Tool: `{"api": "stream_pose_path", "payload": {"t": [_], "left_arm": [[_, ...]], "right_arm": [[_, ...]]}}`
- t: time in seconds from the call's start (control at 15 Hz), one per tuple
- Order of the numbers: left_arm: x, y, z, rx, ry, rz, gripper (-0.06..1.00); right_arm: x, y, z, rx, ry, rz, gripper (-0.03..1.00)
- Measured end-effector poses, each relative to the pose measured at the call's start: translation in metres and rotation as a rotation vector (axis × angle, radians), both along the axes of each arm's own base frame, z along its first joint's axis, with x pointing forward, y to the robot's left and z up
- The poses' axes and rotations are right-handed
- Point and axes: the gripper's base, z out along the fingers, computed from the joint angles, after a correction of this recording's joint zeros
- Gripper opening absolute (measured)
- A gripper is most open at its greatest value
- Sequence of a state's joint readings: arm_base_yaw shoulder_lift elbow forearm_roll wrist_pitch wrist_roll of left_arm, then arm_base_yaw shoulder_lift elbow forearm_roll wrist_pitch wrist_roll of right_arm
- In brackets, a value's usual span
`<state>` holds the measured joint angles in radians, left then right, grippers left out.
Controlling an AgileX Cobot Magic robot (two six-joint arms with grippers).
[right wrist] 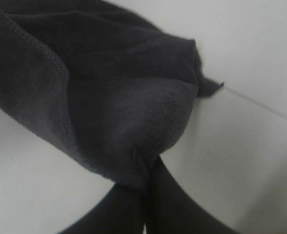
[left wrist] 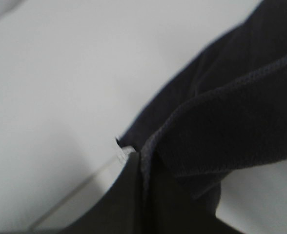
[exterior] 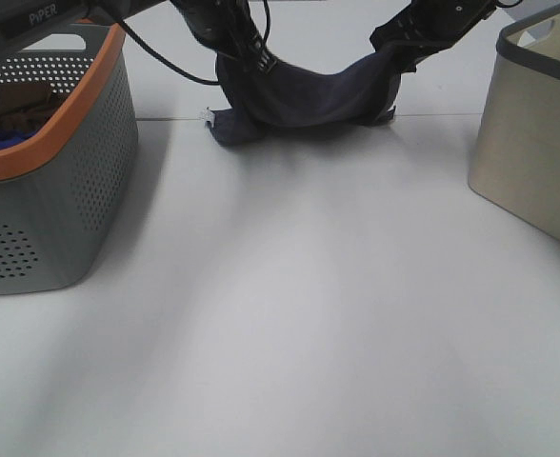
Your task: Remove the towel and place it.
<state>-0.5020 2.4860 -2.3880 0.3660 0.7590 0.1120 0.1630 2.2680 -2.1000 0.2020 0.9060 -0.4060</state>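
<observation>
The dark charcoal-purple towel (exterior: pixel 304 95) hangs stretched between my two grippers at the far middle of the white table, sagging so its lower edge touches the surface; its small white tag (exterior: pixel 206 116) shows at the left corner. My left gripper (exterior: pixel 245 55) is shut on the towel's left edge; in the left wrist view the fingers (left wrist: pixel 133 195) pinch the cloth (left wrist: pixel 231 122). My right gripper (exterior: pixel 406 49) is shut on the right edge; in the right wrist view the fingers (right wrist: pixel 148 204) pinch the cloth (right wrist: pixel 109 107).
A grey perforated basket with an orange rim (exterior: pixel 61 124) stands at the left, holding blue and brown cloths (exterior: pixel 9 129). A beige bin with a dark rim (exterior: pixel 532 143) stands at the right. White tabletop (exterior: pixel 290 314) spreads in front.
</observation>
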Motion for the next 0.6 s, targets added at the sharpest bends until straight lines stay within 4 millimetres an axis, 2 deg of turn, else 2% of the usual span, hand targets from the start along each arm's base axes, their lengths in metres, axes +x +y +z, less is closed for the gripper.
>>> {"api": "stream_pose_path", "payload": {"t": [0.27, 0.47, 0.6], "left_arm": [[-0.036, -0.002, -0.025, 0.024, 0.478, -0.081, 0.0], [-0.043, -0.006, -0.025, -0.01, 0.544, -0.123, 0.0], [-0.046, -0.011, -0.023, -0.063, 0.568, -0.137, 0.0]], "right_arm": [[-0.028, -0.003, 0.01, -0.035, 0.249, 0.022, 0.0], [-0.032, -0.005, 0.008, -0.037, 0.279, -0.021, 0.0], [-0.041, -0.008, 0.003, -0.053, 0.3, -0.026, 0.0]]}}
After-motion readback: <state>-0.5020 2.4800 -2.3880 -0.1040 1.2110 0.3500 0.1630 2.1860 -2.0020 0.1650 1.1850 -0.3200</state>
